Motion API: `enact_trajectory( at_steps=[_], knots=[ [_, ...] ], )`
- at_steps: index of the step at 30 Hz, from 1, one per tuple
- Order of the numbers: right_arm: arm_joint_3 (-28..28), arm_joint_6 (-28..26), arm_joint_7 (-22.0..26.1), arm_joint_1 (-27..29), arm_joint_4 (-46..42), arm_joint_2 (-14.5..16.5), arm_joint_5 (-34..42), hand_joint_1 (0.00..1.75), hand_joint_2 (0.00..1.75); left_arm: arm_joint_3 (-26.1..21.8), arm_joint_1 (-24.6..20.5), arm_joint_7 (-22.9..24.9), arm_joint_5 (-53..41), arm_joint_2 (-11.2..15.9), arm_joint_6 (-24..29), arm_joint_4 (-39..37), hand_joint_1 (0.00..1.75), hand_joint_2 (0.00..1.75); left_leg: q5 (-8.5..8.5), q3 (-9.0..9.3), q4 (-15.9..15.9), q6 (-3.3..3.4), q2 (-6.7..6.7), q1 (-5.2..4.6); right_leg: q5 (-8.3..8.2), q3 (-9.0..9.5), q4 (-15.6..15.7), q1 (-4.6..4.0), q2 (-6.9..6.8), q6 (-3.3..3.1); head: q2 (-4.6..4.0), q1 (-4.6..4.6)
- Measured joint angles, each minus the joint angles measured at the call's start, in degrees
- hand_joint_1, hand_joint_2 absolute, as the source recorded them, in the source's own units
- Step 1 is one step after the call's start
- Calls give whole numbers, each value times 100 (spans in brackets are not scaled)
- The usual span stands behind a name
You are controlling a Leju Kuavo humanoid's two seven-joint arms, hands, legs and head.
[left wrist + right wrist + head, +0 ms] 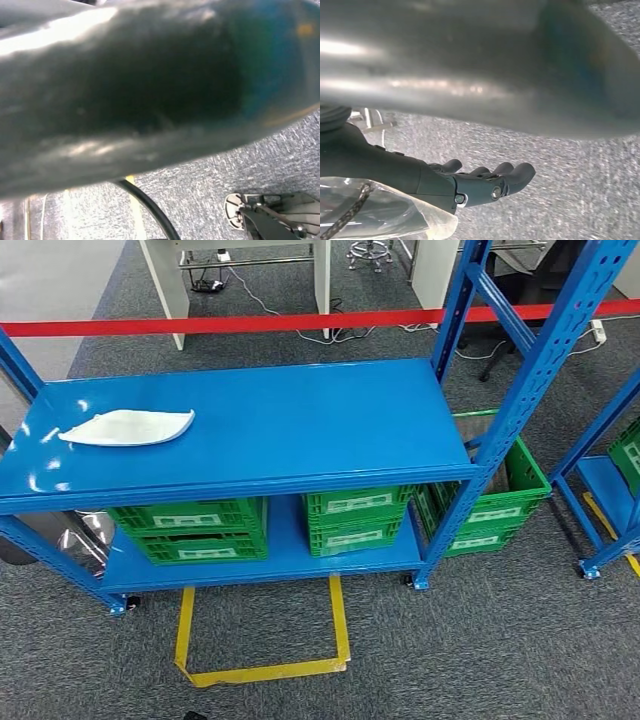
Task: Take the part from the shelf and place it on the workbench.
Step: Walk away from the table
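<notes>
The part (128, 427) is a flat white piece, long and pointed at both ends. It lies on the left of the blue shelf's top board (302, 420) in the head view. In the right wrist view my right hand (486, 182) hangs over grey carpet, its dark fingers stretched out straight with nothing in them. A blurred grey mass lies close across both wrist views.
Green crates (192, 530) (355, 520) stand on the lower board and another (490, 505) sits behind the right upright (528, 380). Yellow tape (260, 672) marks a square on the carpet before the shelf. Red tape (302, 322) and white table legs (173, 280) lie beyond.
</notes>
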State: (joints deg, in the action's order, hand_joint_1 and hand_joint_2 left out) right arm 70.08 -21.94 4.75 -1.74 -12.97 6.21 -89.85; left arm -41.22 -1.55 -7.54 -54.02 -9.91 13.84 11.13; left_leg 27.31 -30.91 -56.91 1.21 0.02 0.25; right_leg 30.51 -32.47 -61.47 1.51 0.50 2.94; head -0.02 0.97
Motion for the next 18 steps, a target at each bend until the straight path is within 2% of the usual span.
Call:
enact_trajectory(
  at_steps=[1,2,4,5,7,9,10,11,13,15,16,18],
  knots=[
    [-1,0,1,-6,0,6,-1,0,0,-5,-1,0,-1,1,1,0,0,0,17,-7,-30,-43,-3,-5,-60,146,262,-1,10,-23,0,3],
    [-2,0,1,-10,1,12,-2,0,0,-13,-3,0,-1,2,2,0,0,0,24,-13,-49,-85,-7,-13,-60,213,375,-9,20,-56,1,8],
    [-3,0,0,-3,1,17,-4,0,0,-29,-4,0,-1,1,4,0,0,0,6,-14,-43,-146,-13,-10,-70,223,365,-30,31,-150,2,23],
    [-3,-1,1,3,1,18,-2,0,0,-34,-3,0,-1,2,5,0,0,0,2,-11,-31,-151,-15,-4,-81,219,368,-34,30,-172,2,26],
    [-3,1,3,6,0,19,5,0,0,-38,-4,0,-1,5,9,0,0,0,-6,-5,-7,-82,-16,0,-98,215,387,-31,29,-189,1,39],
    [-3,8,4,4,-1,22,10,0,0,-41,-6,-1,-4,8,10,0,0,0,-17,-6,1,43,-15,-2,-99,214,390,-38,28,-192,1,50],
    [-3,11,4,3,-1,24,8,0,0,-42,-7,-2,-7,9,10,0,0,0,-20,-6,2,86,-16,-2,-98,215,390,-44,27,-200,1,48],
    [-3,12,4,2,-1,26,5,0,0,-42,-7,-2,-10,9,10,0,0,0,-29,-7,4,113,-16,-1,-98,215,389,-51,26,-210,1,49],
    [-3,11,4,1,-1,29,-1,0,0,-42,-6,-3,-16,8,10,0,0,0,-43,-9,10,120,-16,3,-97,215,386,-67,25,-231,1,48],
    [-3,10,4,1,-1,31,-5,0,0,-42,-7,-5,-23,7,10,0,0,0,-50,-8,17,81,-16,12,-94,214,383,-80,25,-248,1,48],
    [-3,9,4,1,-1,31,-6,0,0,-43,-7,-7,-28,7,10,0,0,0,-53,-8,21,31,-16,18,-92,213,382,-85,25,-253,2,48],
    [-3,9,4,0,-1,31,-7,0,0,-44,-7,-13,-39,5,10,0,0,0,-55,-4,35,-117,-16,35,-90,207,379,-93,25,-257,1,46]
  ],
)
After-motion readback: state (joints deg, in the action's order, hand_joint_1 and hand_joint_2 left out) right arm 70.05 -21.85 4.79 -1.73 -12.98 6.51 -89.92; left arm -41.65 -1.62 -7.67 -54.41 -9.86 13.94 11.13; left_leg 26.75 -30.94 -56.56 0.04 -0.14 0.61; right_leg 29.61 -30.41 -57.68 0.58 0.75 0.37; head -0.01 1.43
